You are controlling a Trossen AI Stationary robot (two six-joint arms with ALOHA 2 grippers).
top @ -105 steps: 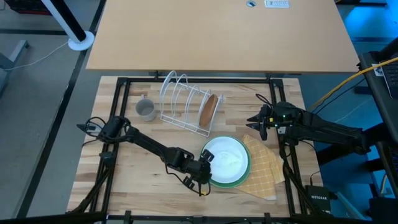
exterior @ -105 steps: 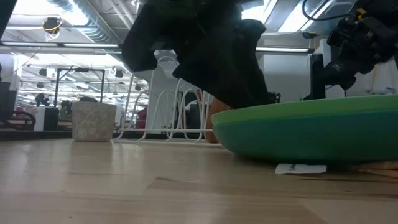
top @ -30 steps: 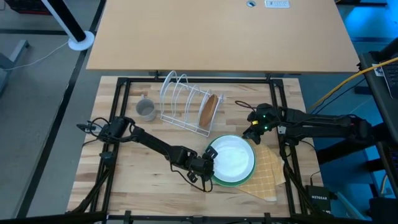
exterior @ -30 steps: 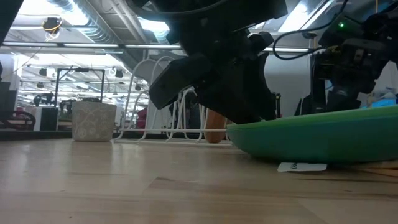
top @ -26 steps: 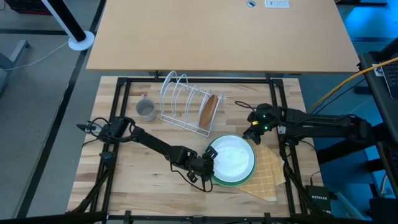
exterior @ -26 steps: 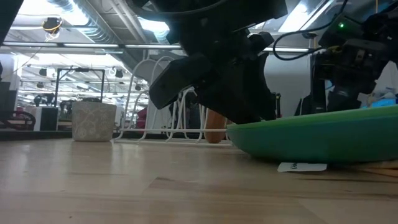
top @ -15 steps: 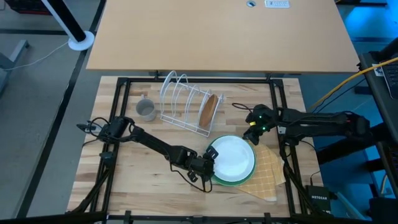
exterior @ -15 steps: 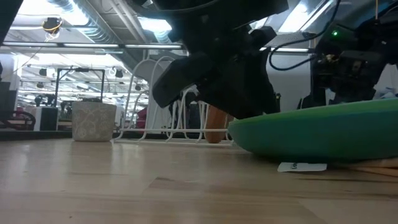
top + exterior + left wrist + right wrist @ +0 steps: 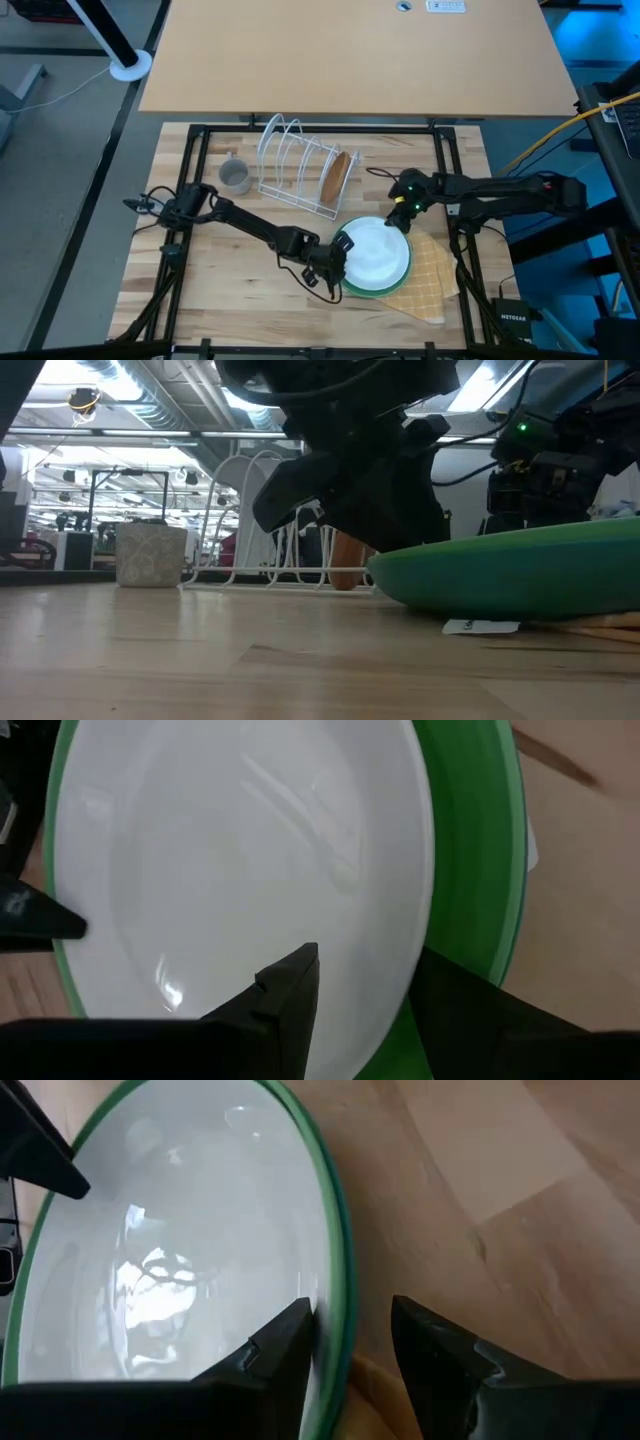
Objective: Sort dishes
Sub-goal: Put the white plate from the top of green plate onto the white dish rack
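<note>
A white plate (image 9: pixel 375 252) lies on a green plate (image 9: pixel 500 585), which lies on the yellow checked cloth (image 9: pixel 430 275). My left gripper (image 9: pixel 336 264) is part open astride the top plate's near-left rim. My right gripper (image 9: pixel 400 216) is open, with one finger over the white face and one outside the far-right rim (image 9: pixel 338 1270). I cannot tell whether it touches the rim. A brown plate (image 9: pixel 337 178) stands on edge in the white wire rack (image 9: pixel 295 160). A small grey mug (image 9: pixel 234 176) stands upright left of the rack. My left gripper straddles the white plate's rim (image 9: pixel 415 955) on its near-left side. One finger (image 9: pixel 290 995) lies on the white face and the other (image 9: pixel 470 1020) is outside the rim, over the green plate. The fingers come steeply down from the table's left. The plate rests on the green plate.
The rack has free slots left of the brown plate. A white label (image 9: pixel 480 626) lies on the table under the green plate's edge. Bare wooden table (image 9: pixel 230 290) spreads to the near left. Black frame rails (image 9: pixel 450 150) run along the table's edges.
My right gripper has moved toward the table's left, to the plates' far-right rim, and its fingers now stand on either side of that rim. My left gripper has shifted slightly toward the far edge, staying at the near-left rim.
</note>
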